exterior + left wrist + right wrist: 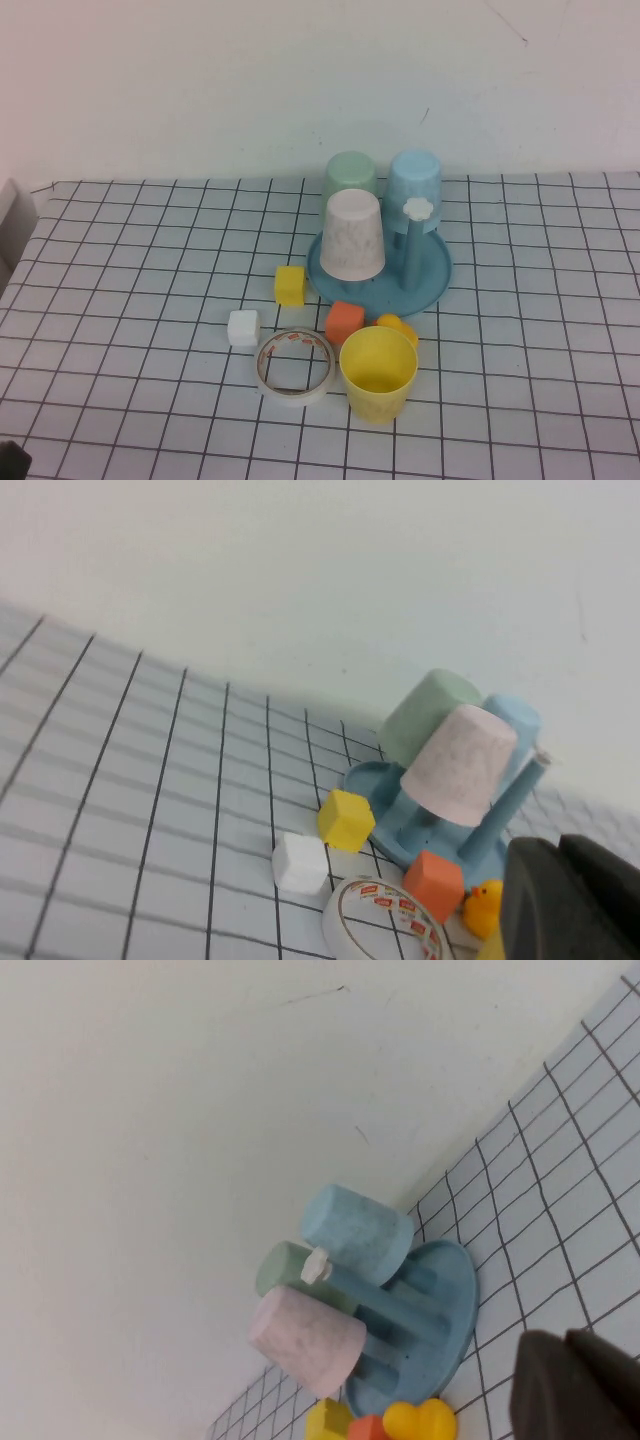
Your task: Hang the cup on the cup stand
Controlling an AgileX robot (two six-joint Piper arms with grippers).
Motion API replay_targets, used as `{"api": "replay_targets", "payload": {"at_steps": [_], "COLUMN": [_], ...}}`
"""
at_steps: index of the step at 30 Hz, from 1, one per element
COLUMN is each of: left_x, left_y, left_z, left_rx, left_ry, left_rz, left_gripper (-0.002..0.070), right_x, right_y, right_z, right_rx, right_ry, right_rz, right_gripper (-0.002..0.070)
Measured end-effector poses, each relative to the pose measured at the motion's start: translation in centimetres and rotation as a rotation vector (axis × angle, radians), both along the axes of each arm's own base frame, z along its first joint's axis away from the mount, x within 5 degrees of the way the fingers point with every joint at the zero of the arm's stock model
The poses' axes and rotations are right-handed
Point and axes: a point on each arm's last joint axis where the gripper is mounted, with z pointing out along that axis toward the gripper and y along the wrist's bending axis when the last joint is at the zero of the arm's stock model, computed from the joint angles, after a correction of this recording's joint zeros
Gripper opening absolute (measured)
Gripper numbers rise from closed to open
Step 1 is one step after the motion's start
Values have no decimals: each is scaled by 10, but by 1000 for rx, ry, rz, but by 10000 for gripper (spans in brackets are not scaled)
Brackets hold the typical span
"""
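Cup point(378, 372) first: we see the yellow tumbler standing upright, mouth up, nearest the table's point(120, 300) near edge and a little right of centre, with nothing gripping it. Just to its left lies a tape roll point(294, 366), flat on the grid. Directly behind the cup sits a small yellow duck point(398, 329), mostly hidden by the rim, and beside the duck an orange block point(344, 322). A white block point(243, 328) rests further left, and a yellow block point(290, 285) stands behind these, just off the stand's rim. Toward the far edge we find the stand point(430, 283), a teal dish with upright pegs; one bare peg carries a white flower knob point(418, 208). Three cups hang upside down on it: a pinkish cup point(352, 235) nearest us, a green cup point(350, 175) and a blue cup point(415, 178) behind, close to the wall. The left gripper point(575, 900) shows only as a dark mass in the left wrist view, off the near side of the objects; the right gripper point(575, 1385) likewise appears only as a dark shape in its wrist view. Both hands are fully shut, holding nothing.
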Motion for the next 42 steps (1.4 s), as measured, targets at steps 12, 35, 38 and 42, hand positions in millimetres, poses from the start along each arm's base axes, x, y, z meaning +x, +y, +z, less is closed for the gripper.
{"api": "replay_targets", "payload": {"at_steps": [12, 35, 38, 42], "left_x": [48, 200, 206, 217], "left_y": [-13, -108, -138, -172], "left_z": [99, 102, 99, 95], "left_rx": [782, 1084, 1156, 1210], "left_ry": [299, 566, 566, 566], "left_rz": [-333, -797, -802, -806], "left_gripper": [-1, -1, -1, -1], "right_x": [0, 0, 0, 0], "right_y": [0, 1, 1, 2], "right_z": [0, 0, 0, 0], "right_rx": [-269, -297, -301, -300], "right_ry": [-46, -51, -52, -51], "right_rz": [23, 43, 43, 46], "right_gripper": [-1, -1, -1, -1]}}
